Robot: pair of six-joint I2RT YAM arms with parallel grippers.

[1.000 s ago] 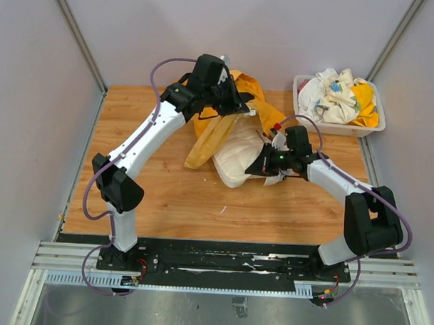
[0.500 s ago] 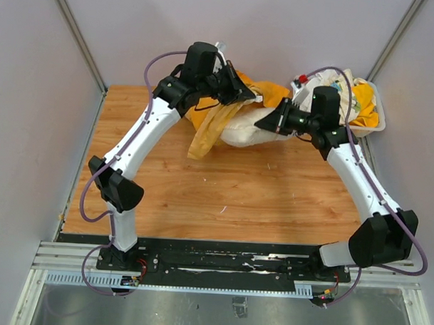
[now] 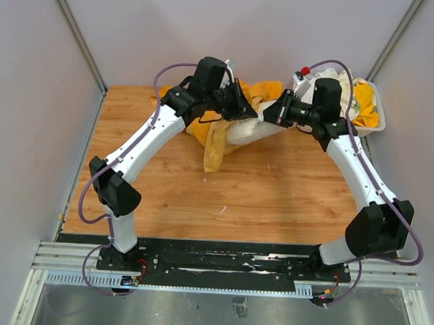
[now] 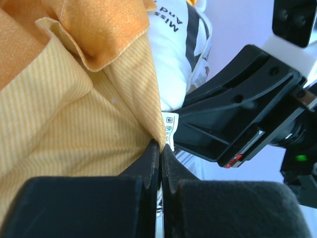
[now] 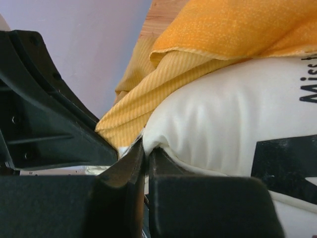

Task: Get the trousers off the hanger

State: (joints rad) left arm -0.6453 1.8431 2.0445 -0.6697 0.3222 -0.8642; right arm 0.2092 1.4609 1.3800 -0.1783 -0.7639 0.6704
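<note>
The orange-yellow trousers [image 3: 215,142] are held up over the far part of the table, and one leg hangs down to the wood. A white printed garment [image 3: 250,129] is bunched against them. My left gripper [image 3: 242,108] is shut on the trousers' striped edge [image 4: 74,99] beside a care label, seen at the jaws in the left wrist view [image 4: 159,145]. My right gripper [image 3: 277,115] faces it closely. It is shut on a fold of the white garment [image 5: 223,114], seen at the jaws in the right wrist view [image 5: 146,147]. The hanger is hidden in the cloth.
A white bin [image 3: 331,128] full of mixed clothes stands at the far right corner, just behind my right arm. The wooden table [image 3: 152,189] is walled by grey panels at left, back and right. The two gripper bodies nearly touch.
My right gripper has lifted the white garment from mid-table up to the far side. The bundle has partly come off the wood. The grippers have drawn closer and the trouser leg has swung right.
</note>
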